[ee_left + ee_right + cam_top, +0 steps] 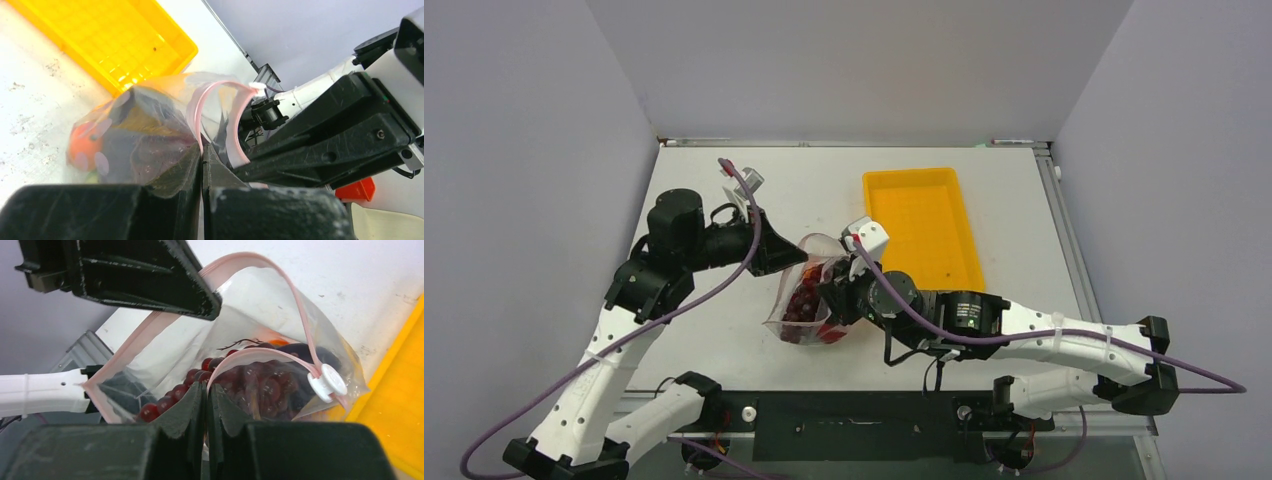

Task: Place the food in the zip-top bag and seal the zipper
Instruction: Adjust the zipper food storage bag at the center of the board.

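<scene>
The clear zip-top bag (790,300) hangs between both grippers in front of the arms, mouth held apart. The food (807,300) is inside it: a dark red grape bunch (250,385) and an orange piece (85,142) show through the plastic. My left gripper (202,152) is shut on one side of the pink zipper (295,290) strip. My right gripper (206,387) is shut on the opposite lip. A white slider (327,381) sits at one end of the zipper. From above, the left gripper (796,260) is at the bag's upper left and the right gripper (832,292) at its right.
The yellow tray (921,225) lies just right of and behind the bag, close to my right wrist; it also fills the upper left of the left wrist view (115,40). The table's right rail (1064,240) runs beyond it.
</scene>
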You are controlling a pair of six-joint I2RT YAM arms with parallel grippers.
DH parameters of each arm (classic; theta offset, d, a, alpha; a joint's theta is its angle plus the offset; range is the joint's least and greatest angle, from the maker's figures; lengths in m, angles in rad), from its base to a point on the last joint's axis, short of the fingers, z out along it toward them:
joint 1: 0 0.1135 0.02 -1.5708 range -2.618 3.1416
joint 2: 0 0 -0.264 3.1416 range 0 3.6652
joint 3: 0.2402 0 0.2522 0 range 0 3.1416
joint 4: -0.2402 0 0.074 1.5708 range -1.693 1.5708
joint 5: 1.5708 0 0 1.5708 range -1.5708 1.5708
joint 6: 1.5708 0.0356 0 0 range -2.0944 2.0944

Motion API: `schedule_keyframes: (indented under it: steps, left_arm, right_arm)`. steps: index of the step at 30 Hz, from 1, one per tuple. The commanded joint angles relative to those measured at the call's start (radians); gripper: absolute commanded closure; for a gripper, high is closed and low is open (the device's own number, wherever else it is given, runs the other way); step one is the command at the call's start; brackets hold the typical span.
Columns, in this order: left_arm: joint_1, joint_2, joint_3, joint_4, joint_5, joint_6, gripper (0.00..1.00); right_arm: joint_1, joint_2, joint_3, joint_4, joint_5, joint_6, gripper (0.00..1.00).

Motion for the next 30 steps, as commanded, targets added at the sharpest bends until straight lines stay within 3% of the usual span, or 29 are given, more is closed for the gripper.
schedule_keyframes:
  steps: [1, 12, 19, 24, 30]
  left_arm:
    - [0.012, -0.022, 0.046, 0.016, 0.061, 0.038, 1.00]
    - [0.016, -0.015, -0.108, 0.077, 0.123, 0.053, 1.00]
    - [-0.008, 0.006, -0.155, 0.089, 0.161, 0.060, 1.00]
    - [-0.054, 0.004, -0.137, 0.053, 0.141, 0.085, 1.00]
    - [-0.084, 0.001, -0.111, -0.020, 0.087, 0.129, 1.00]
  right_arm:
    - [0.052, -0.003, 0.010, 0.099, 0.135, 0.034, 0.95]
    - [0.064, -0.022, -0.107, 0.117, 0.232, 0.097, 0.93]
    - [0.064, -0.026, -0.065, 0.024, 0.232, 0.067, 0.80]
    - [0.064, -0.039, -0.016, -0.044, 0.218, 0.030, 0.58]
    - [0.063, -0.107, 0.010, -0.113, 0.217, -0.047, 0.46]
